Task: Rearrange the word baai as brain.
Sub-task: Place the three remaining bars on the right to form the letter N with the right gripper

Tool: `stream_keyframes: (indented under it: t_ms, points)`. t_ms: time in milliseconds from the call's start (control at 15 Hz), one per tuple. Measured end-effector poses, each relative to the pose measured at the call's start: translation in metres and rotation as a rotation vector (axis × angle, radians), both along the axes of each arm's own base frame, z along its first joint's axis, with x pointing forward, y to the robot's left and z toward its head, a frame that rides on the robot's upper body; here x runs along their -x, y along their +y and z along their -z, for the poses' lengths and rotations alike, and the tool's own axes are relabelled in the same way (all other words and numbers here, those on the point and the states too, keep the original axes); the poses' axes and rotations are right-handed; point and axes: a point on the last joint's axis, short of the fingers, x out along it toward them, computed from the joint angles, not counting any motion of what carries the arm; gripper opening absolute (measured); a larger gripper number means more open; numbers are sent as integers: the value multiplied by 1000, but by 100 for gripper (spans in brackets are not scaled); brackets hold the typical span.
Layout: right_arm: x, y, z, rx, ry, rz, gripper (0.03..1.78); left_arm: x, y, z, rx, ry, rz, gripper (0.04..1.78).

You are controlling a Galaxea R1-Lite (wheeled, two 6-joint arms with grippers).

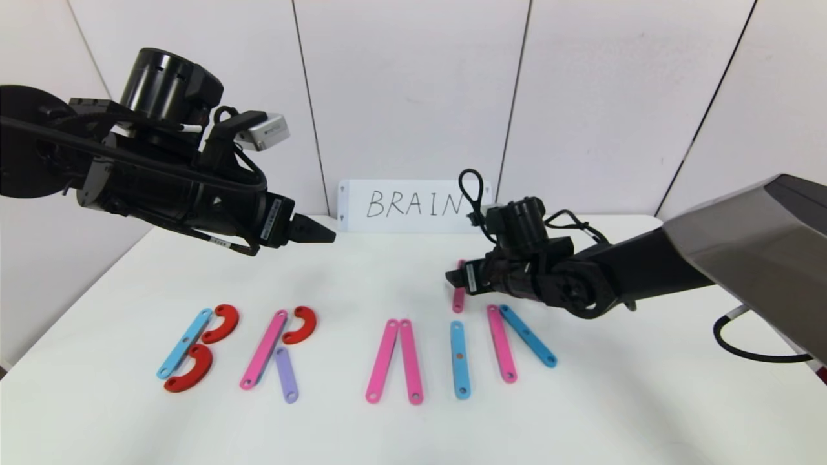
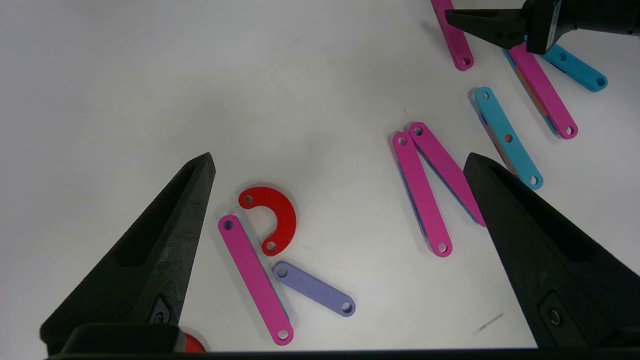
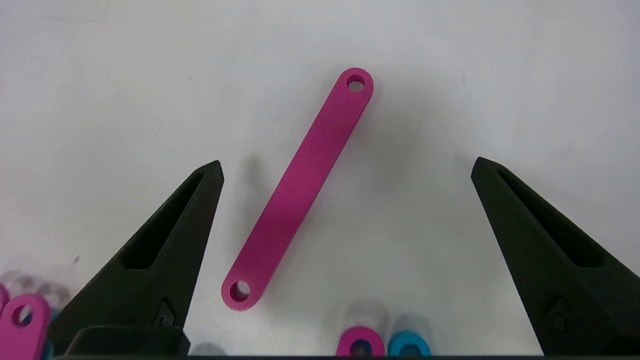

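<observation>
Nearest row on the white table (image 1: pixel 400 433), lower half of the head view, running left to right:
- B at lower left: blue bar (image 1: pixel 185 343) with two red arcs (image 1: pixel 221 323) touching its right side, one above the other.
- R next: pink bar (image 1: pixel 263 349), red arc (image 1: pixel 300 325) at its top right, purple bar (image 1: pixel 285 374) as the leg.
- A at lower centre: two pink bars (image 1: pixel 395 360) touching at the top, spread at the bottom, no crossbar.
- I just right of centre: single blue bar (image 1: pixel 460 359), upright.
- N part: pink bar (image 1: pixel 501 343) and slanted blue bar (image 1: pixel 528 336) meeting at the top. Only two strokes there.

Behind that, centre right: loose pink bar (image 1: pixel 459 298) lying flat, partly hidden under the right gripper (image 1: pixel 454 278). In the right wrist view the bar (image 3: pixel 299 188) lies diagonal between the fingers (image 3: pixel 165 255), no contact on either side. Jaws spread wide, holding nothing.

Left gripper (image 1: pixel 323 232) sits at upper left of the head view, raised off the table behind the R. Its jaws are also spread wide and empty; left wrist view shows the R pieces (image 2: pixel 255 277) between its fingers (image 2: pixel 150 260) well below.

Farthest back, top centre: white card (image 1: pixel 413 205) with handwritten BRAIN, standing against the wall.
</observation>
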Motion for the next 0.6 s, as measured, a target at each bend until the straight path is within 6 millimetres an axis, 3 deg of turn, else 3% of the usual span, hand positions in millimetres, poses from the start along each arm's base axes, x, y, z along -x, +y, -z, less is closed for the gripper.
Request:
stream_keyframes:
  t_ms: [333,600]
  points:
    - [-6,12,16,20,20,-7,171,0,0,0,0,0,0,174]
    - [-5,14,20,26,28,-12,133,1,-1,1,-3,3,6,174]
